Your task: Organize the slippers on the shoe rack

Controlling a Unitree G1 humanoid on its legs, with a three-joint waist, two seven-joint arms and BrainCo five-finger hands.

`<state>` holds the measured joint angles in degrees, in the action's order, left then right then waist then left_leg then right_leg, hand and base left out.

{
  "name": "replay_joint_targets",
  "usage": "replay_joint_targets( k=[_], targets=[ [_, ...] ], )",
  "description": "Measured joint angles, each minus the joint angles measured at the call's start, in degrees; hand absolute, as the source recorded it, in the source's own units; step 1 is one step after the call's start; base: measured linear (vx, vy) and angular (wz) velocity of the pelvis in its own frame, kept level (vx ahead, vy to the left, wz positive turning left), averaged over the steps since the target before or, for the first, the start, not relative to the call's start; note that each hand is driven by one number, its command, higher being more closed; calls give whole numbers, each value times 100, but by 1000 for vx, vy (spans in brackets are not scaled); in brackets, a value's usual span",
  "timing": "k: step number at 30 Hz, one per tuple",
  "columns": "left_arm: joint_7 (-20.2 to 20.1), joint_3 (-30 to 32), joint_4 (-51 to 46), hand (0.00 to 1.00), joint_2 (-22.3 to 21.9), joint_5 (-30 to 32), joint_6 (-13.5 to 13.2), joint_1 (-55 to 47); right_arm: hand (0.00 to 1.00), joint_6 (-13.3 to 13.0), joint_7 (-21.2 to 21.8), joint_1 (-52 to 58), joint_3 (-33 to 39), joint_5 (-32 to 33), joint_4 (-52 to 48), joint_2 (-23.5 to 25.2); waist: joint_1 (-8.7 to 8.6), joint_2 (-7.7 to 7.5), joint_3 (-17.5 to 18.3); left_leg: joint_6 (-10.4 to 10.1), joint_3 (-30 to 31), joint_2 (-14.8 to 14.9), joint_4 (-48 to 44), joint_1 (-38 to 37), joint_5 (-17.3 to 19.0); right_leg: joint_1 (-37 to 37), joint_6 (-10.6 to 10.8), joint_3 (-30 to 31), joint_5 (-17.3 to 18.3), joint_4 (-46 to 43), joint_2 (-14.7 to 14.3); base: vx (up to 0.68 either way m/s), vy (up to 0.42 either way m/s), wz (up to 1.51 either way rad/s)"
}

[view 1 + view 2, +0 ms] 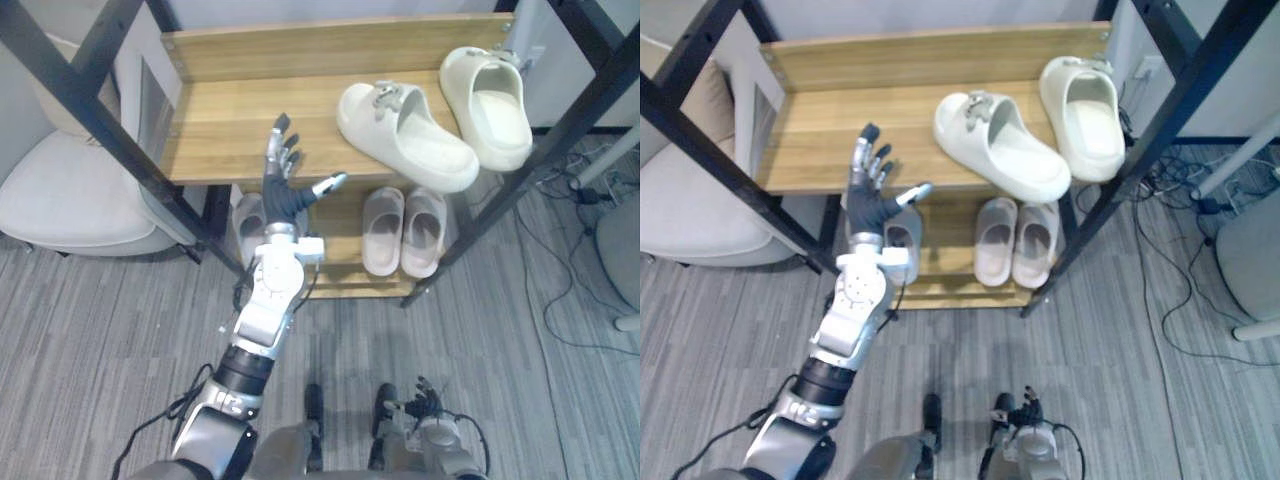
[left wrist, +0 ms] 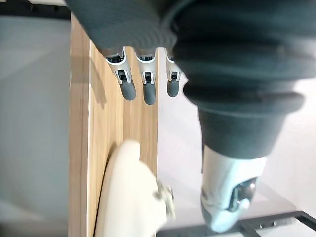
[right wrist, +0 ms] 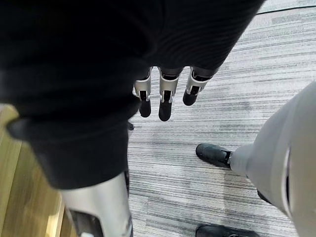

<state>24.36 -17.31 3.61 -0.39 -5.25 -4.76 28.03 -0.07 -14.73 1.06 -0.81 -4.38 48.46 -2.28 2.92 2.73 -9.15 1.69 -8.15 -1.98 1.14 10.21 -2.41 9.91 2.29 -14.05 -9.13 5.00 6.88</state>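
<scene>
Below the top shelf [image 1: 225,120], a grey slipper [image 1: 247,225] lies half hidden behind the left hand [image 1: 283,188].

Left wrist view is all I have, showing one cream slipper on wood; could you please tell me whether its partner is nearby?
Observer: Yes, a second cream slipper lies beside the first cream slipper on the top shelf, angled differently.
Operator: Is anything on the shelf below?
Observer: Two pinkish slippers sit side by side on the lower shelf.
Operator: And the right hand?
Observer: The right hand hangs low above the floor, fingers straight.
</scene>
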Motion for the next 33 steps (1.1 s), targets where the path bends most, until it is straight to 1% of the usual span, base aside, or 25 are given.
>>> replay_joint_targets(
  k=[1,6,10,12,18,24,33],
  targets=[
    [-10,-106,195,0,-57,-106,2,3,0,0,-3,-4,-3,1,0,1,-20,-2,30,-3,0,0,43,-19,-17,4,1,1,3,0,-3,44,13,-2],
    [-5,-273,449,0,-103,-162,-45,172,0,1,-62,-11,-2,4,2,-3,-39,3,97,-25,-12,1,83,-21,-3,24,2,7,4,0,-5,4,5,-1],
    [4,-352,664,0,-104,-171,-43,394,0,4,-117,-16,-3,10,2,-3,-90,0,99,-43,-54,1,119,-13,-4,74,2,56,3,0,-6,26,22,-7],
    [1,-410,753,0,-126,-232,-41,526,0,12,-118,-18,-4,35,2,0,-136,-28,148,-54,-83,2,211,9,-46,156,0,93,-1,0,-17,52,12,-7],
    [18,-384,954,0,-158,-280,-20,806,0,21,-128,-65,-1,39,-6,0,-227,-83,210,-5,-221,16,238,15,-81,231,5,207,-8,0,-39,75,13,-10],
    [22,-356,1086,0,-159,-281,21,1122,0,34,-128,-126,0,40,-22,11,-251,-88,212,-6,-245,20,241,87,-79,319,5,235,-14,-1,-49,60,16,-3],
    [28,-8,1402,0,-63,-354,50,1570,0,37,-127,-117,3,38,-35,54,-310,-108,212,-11,-417,31,256,169,-73,504,3,415,-62,-5,-75,52,17,-10]
  ],
)
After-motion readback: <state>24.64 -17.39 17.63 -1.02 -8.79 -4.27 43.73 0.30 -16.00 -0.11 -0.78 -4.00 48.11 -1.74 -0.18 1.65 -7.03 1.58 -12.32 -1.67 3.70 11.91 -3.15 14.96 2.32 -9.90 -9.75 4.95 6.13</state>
